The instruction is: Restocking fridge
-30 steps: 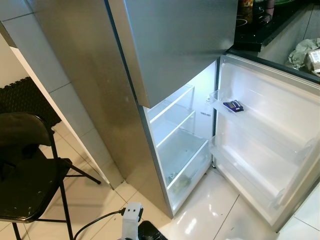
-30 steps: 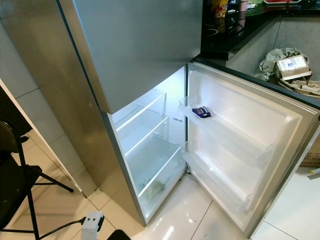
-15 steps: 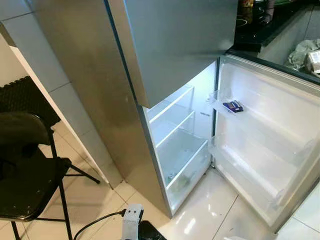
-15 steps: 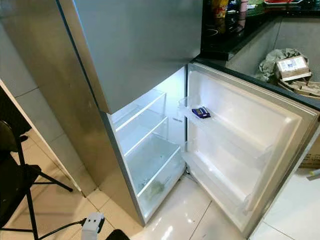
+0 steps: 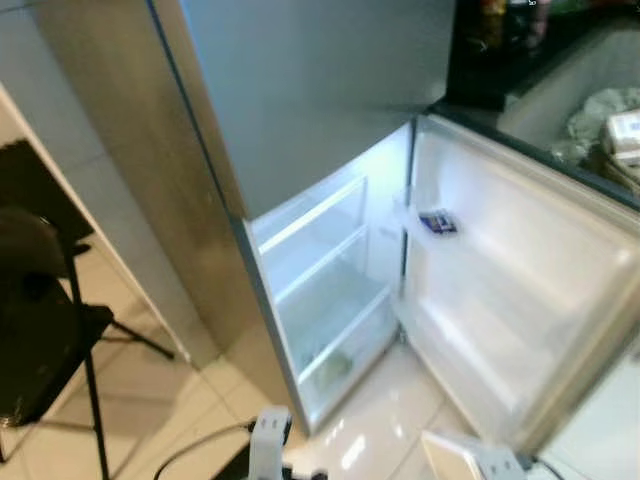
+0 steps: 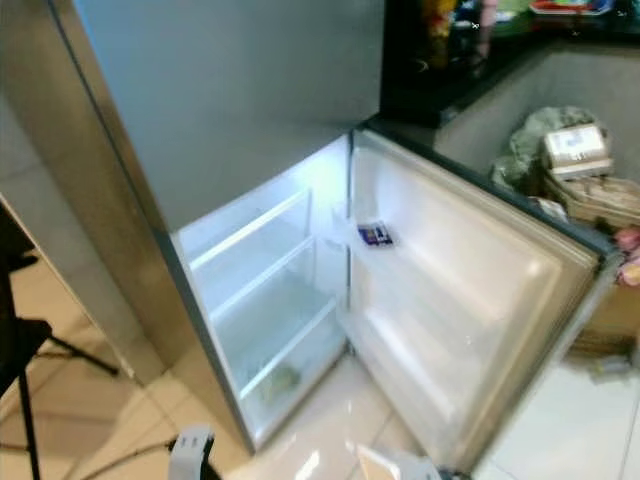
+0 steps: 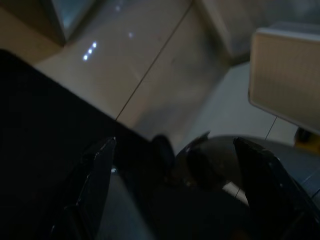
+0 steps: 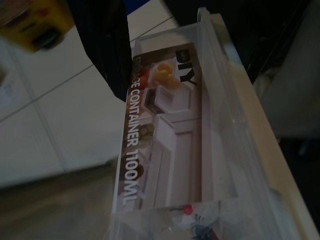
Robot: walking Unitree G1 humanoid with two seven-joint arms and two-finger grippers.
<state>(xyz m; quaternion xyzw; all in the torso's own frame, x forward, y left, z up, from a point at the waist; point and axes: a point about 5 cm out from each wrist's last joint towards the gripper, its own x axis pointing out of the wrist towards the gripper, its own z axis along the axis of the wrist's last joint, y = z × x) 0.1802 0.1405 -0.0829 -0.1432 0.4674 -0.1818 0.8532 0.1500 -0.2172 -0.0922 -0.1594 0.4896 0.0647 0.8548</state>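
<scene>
The steel fridge (image 5: 200, 150) stands with its lower door (image 5: 520, 300) swung wide to the right. Its lit white shelves (image 5: 320, 270) look bare, apart from something greenish in the bottom drawer (image 5: 335, 368). A small blue pack (image 5: 437, 222) lies in the upper door rack. In the right wrist view my right gripper (image 8: 195, 65) is shut on a clear storage container (image 8: 200, 150) labelled 1100ML, with one black finger (image 8: 107, 45) along its side. The container's pale corner (image 5: 455, 458) pokes in at the bottom edge. My left gripper (image 7: 175, 150) hangs open over the floor tiles, holding nothing.
A black folding chair (image 5: 40, 330) stands at the left by the tiled wall. A dark counter (image 6: 470, 50) and piled bags and boxes (image 6: 570, 150) lie behind the open door. A white fitting with a black cable (image 5: 268, 440) is low in front. Glossy floor (image 5: 370, 430) spreads before the fridge.
The whole picture has shifted and blurred, so the camera moved. The pale container corner has come into sight at the bottom right. Nothing in the fridge has moved.
</scene>
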